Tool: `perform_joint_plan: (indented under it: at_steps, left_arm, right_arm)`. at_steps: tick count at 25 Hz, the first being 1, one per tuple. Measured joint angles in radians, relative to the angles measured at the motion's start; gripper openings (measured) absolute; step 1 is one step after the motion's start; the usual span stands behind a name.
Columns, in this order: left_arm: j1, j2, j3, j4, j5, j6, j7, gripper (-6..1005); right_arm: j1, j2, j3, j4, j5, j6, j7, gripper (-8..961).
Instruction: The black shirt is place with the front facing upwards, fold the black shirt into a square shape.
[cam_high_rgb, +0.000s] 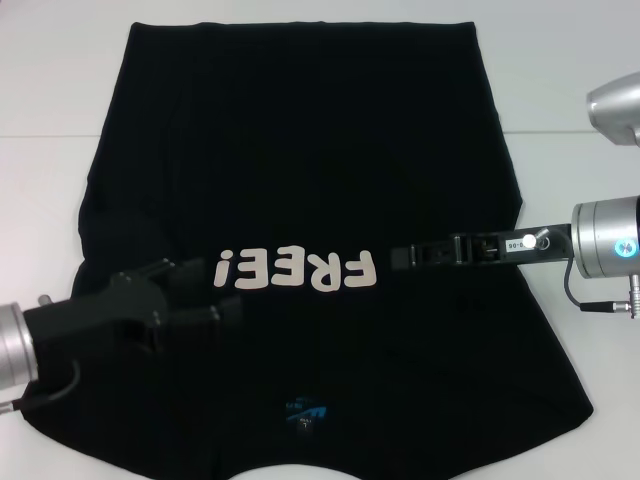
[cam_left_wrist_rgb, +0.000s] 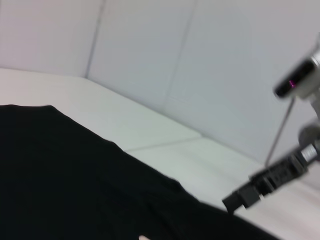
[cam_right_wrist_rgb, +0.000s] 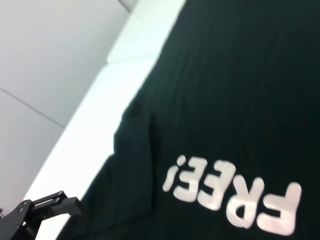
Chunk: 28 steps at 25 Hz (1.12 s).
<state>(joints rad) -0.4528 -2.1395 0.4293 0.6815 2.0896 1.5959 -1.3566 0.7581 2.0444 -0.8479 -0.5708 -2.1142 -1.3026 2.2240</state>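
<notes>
Lying flat, smooth black shirt; left hand and right hand spread unclear.

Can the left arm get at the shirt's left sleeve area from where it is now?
Probably yes: the left end effector already sits over the black shirt near that side, with nothing lying between them.

A bare lab or test room: a plain white table stands against blank white wall panels, without any household furnishings.
</notes>
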Motion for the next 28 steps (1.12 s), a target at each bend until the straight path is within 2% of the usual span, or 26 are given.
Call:
perform_joint_plan:
  at_steps: [4,10,13,16,21,25,28]
  left_arm:
    - [0.000,0.016,-0.024,-0.005,-0.034,0.005,-0.140,910]
    - [-0.002,0.053,-0.034,0.035,-0.032,0.065,-0.397,908]
    - [-0.005,0.082,-0.042,0.076,-0.023,0.107,-0.557,907]
    - [-0.007,0.112,-0.066,0.128,0.012,0.145,-0.764,906]
    - [-0.035,0.149,-0.150,0.185,0.192,0.207,-1.005,904]
    - [-0.058,0.166,-0.181,0.200,0.372,0.227,-1.133,903]
    - [-0.063,0.169,-0.191,0.202,0.442,0.235,-1.219,902]
  right_arm:
    - [-0.020,0.002,0.004,0.016,0.057,0.009,-0.117,454]
    - [-0.041,0.034,0.005,0.012,0.117,0.006,-0.385,740]
    - [-0.050,0.048,0.003,0.003,0.144,-0.021,-0.551,789]
    - [-0.069,0.048,0.002,0.001,0.173,-0.067,-0.688,838]
    - [-0.135,0.044,0.005,-0.034,0.214,-0.108,-0.864,919]
    - [-0.182,0.044,0.005,-0.054,0.218,-0.106,-0.944,918]
    - [-0.201,0.043,0.006,-0.054,0.218,-0.107,-0.983,918]
